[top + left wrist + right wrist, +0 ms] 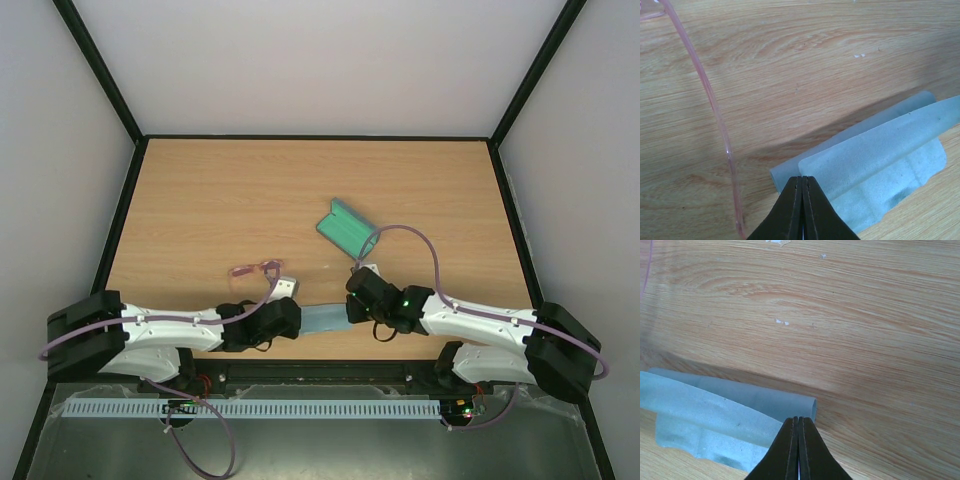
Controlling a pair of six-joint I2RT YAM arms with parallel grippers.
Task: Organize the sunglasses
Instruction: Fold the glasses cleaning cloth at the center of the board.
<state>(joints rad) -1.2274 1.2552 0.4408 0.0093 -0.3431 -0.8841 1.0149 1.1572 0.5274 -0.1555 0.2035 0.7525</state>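
Step now: Both arms hold the light blue cloth (323,319) between them, one at each end. I think they are folding it or lifting it, a small job on the way to tidying the sunglasses.
Next move: My guess is the cloth must be set down flat or put away. Then one arm has to go for the sunglasses. The thin arms of the glasses look easy to bend, so the grab should be soft.
Sunglasses: The pink sunglasses (254,269) lie on the wooden surface (230,190), just past the left arm. Nothing holds them. In the left wrist view one long pink arm of the glasses runs down the left side, near the cloth.
Left end effector: The left end effector (802,186) is pinched tight on one edge of the cloth. No gap shows between its fingers.
Right end effector: The right end effector (798,426) is pinched tight on the other end of the cloth.
Arm pose: Both arms reach low and inward from the near edge. Their tips point at each other, with the cloth in the middle.
Case: The open green-blue case (347,227) sits farther back, well apart from the glasses.
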